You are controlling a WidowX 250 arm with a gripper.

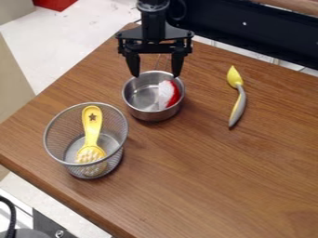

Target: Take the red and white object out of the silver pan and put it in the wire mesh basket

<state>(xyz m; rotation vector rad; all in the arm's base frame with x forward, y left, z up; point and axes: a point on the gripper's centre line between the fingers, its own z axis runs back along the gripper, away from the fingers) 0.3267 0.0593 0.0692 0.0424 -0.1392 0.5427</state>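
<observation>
The black gripper [155, 74] hangs at the top centre, its two fingers spread wide over the back rim of a small metal pot [144, 96]. Nothing is between the fingers. Inside the pot, toward its right side, lies a red and white object [168, 94]. A wire mesh basket [57, 139] stands to the front left of the pot, with a yellow brush-like utensil [92, 128] leaning in it, handle up. To the right, a utensil with a yellow tip and grey handle [240, 102] lies on the table.
The brown wooden table [211, 176] has its left edge running diagonally beside the basket. A dark panel [248, 28] runs behind the table at the upper right. At the lower left corner are a black cable and some metal equipment.
</observation>
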